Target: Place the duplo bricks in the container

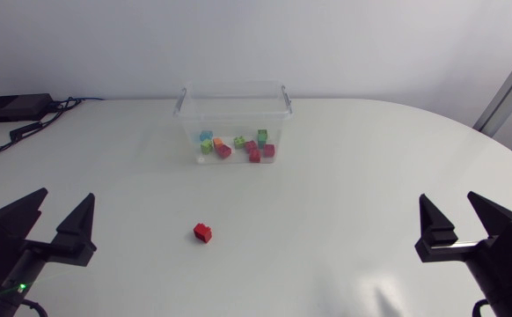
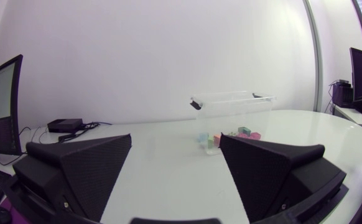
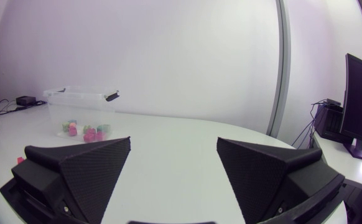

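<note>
From above, our left gripper (image 1: 66, 195) and right gripper (image 1: 448, 197) gape empty at the table's (image 1: 353, 176) near corners, red brick (image 1: 203, 232) alone toward the near edge, container (image 1: 234, 104) of coloured bricks (image 1: 238, 145) by the far edge, left wrist, container ahead between our fingers, right wrist, container off beyond one finger.

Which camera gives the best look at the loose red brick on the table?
Head view: the red brick lies fully visible, short of the container. Right wrist shows perhaps a sliver; left wrist none.
</note>
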